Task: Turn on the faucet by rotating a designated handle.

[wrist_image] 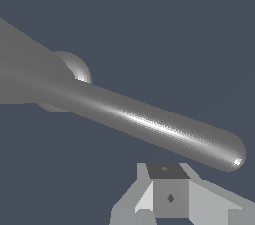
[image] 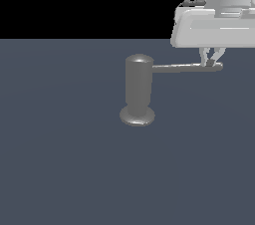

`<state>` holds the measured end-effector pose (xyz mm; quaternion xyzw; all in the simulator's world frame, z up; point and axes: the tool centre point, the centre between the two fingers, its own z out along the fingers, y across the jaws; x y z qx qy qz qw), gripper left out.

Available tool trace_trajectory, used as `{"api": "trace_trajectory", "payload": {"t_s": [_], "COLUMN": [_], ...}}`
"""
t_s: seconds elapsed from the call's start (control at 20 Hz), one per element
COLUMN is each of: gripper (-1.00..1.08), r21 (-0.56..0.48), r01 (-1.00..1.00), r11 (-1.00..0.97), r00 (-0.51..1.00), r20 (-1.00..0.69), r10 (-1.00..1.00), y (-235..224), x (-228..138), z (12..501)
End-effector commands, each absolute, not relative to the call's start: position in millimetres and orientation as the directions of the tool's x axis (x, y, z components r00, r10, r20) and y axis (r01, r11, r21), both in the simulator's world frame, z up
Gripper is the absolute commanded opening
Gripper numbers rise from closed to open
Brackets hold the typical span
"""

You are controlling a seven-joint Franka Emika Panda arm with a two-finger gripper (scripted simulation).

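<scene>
The faucet (image: 138,87) is a matte grey upright cylinder on a flared disc base, standing mid-floor. Its handle (image: 184,67), a thin grey rod, juts from the upper part toward the exterior view's right. My gripper (image: 211,61) hangs from above right at the rod's outer end, its fingers drawn together into a point that touches or nearly touches the handle near its rounded tip. In the wrist view the handle (wrist_image: 149,122) runs across the picture from the faucet (wrist_image: 20,69), and my gripper (wrist_image: 169,179) sits just beside the rod's tip, not around it.
The faucet stands on a flat dark blue-grey floor (image: 64,169). My white arm body (image: 214,27) fills the upper part of the exterior view's right, above the handle's end.
</scene>
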<state>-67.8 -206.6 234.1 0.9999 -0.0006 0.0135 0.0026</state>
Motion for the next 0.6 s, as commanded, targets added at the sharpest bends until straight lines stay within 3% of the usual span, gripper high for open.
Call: {"api": "trace_trajectory", "payload": {"t_s": [0.0, 0.55], "gripper": [-1.0, -1.0], "r21": [0.003, 0.001], "r01": [-0.008, -0.015], "r11": [-1.0, -1.0], "r00": [1.0, 1.0], "r20": [0.011, 0.004], "r10": [-0.008, -0.015], "y": [-214.8, -237.8], "x": [-64.9, -40.4], "z": [225.1, 221.9]}}
